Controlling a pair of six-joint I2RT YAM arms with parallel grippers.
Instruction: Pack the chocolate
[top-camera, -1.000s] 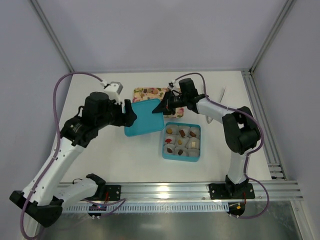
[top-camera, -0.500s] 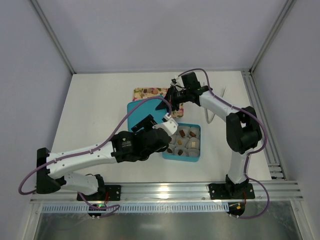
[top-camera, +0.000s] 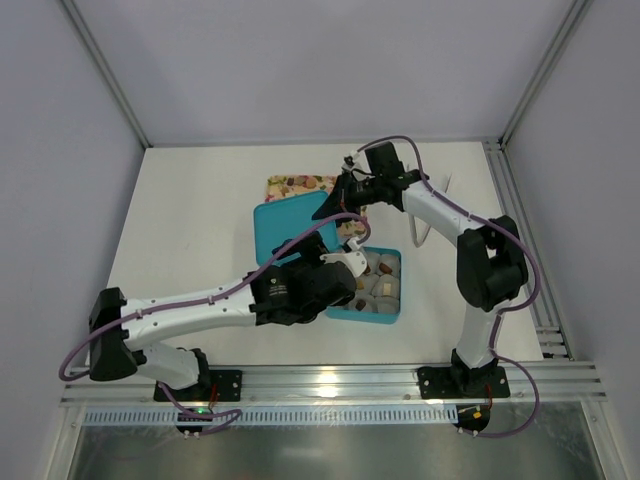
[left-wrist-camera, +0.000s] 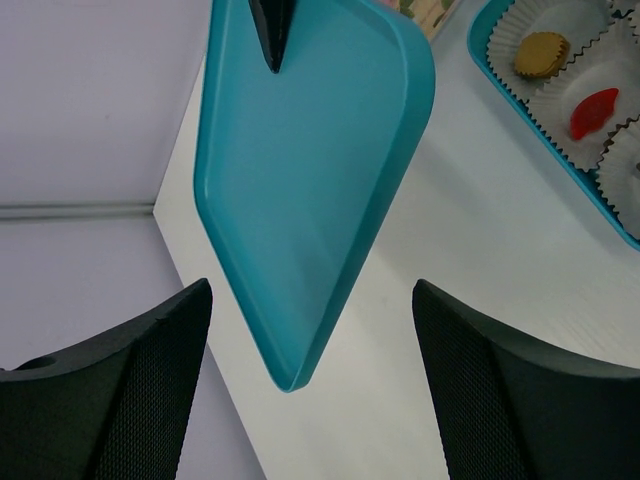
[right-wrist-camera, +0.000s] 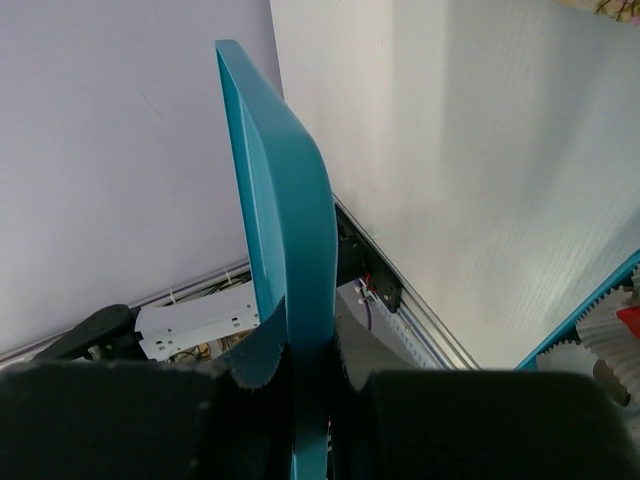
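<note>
The chocolate (top-camera: 375, 277) sits in crinkled paper cups inside an open teal box (top-camera: 395, 318). In the left wrist view a tan piece (left-wrist-camera: 541, 52) and a red piece (left-wrist-camera: 594, 98) show in their cups. My right gripper (top-camera: 336, 205) is shut on the edge of the teal lid (top-camera: 285, 225) and holds it tilted above the table; the right wrist view shows the lid (right-wrist-camera: 285, 210) clamped between the pads (right-wrist-camera: 250, 365). My left gripper (top-camera: 315, 245) is open and empty, just above the lid's near edge and apart from it.
A pink-and-cream flowered tray (top-camera: 296, 185) with a few small pieces lies behind the lid. My left arm stretches low across the front of the table toward the box. A white cable (top-camera: 440, 205) lies at the right.
My left arm has swung down from the left side and across to the box's near-left corner. My right gripper has kept hold of the lid and shifted it slightly.
</note>
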